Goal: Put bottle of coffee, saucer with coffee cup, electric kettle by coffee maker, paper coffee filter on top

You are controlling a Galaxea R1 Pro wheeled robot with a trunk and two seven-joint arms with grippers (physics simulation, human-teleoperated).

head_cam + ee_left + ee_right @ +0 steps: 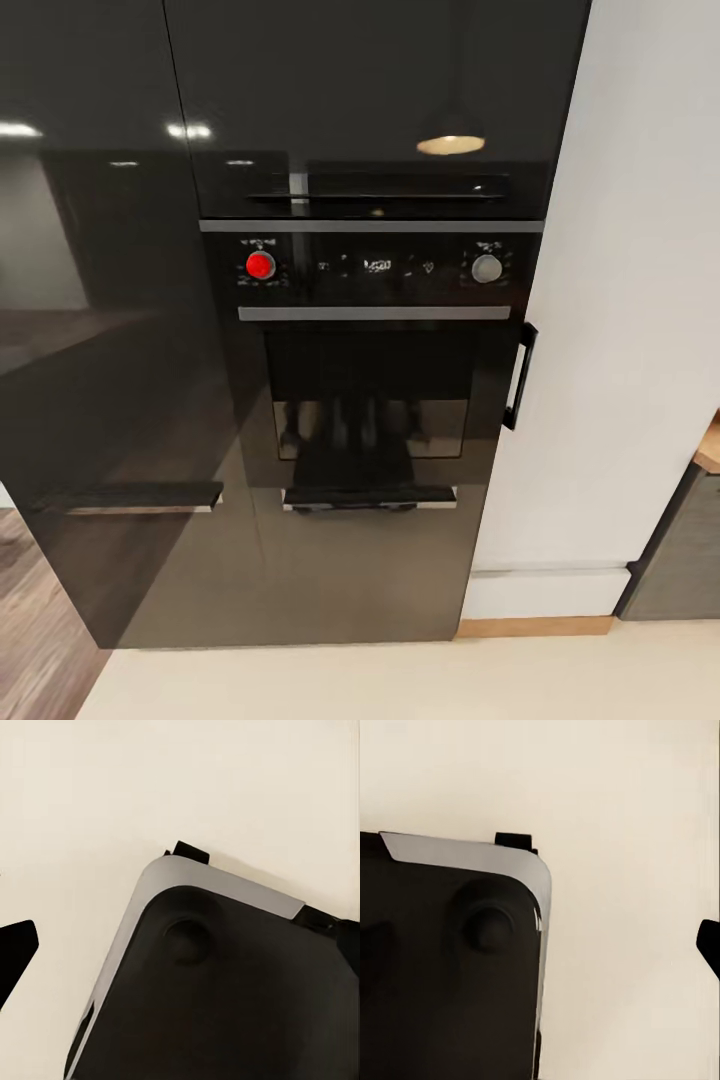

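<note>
I face a tall glossy black cabinet front (pixel 110 350) with a built-in oven (pixel 370 400) set into it. The oven has a red knob (pixel 261 265) and a grey knob (pixel 487 268) on its control strip. Both wrist cameras look down at the pale floor and my own dark, grey-edged base (pixel 225 1005) (pixel 442 975). A dark fingertip (pixel 15 952) pokes into the left wrist view, and another fingertip (pixel 709 945) into the right wrist view. Too little of either gripper shows to tell how the jaws stand.
A white panel (pixel 620 300) with a black vertical handle (pixel 520 377) stands right of the oven. A wooden countertop corner (pixel 710 445) over a grey cabinet (pixel 680 560) shows at the far right. Beige floor (pixel 400 680) lies in front, with wood flooring (pixel 40 620) at the left.
</note>
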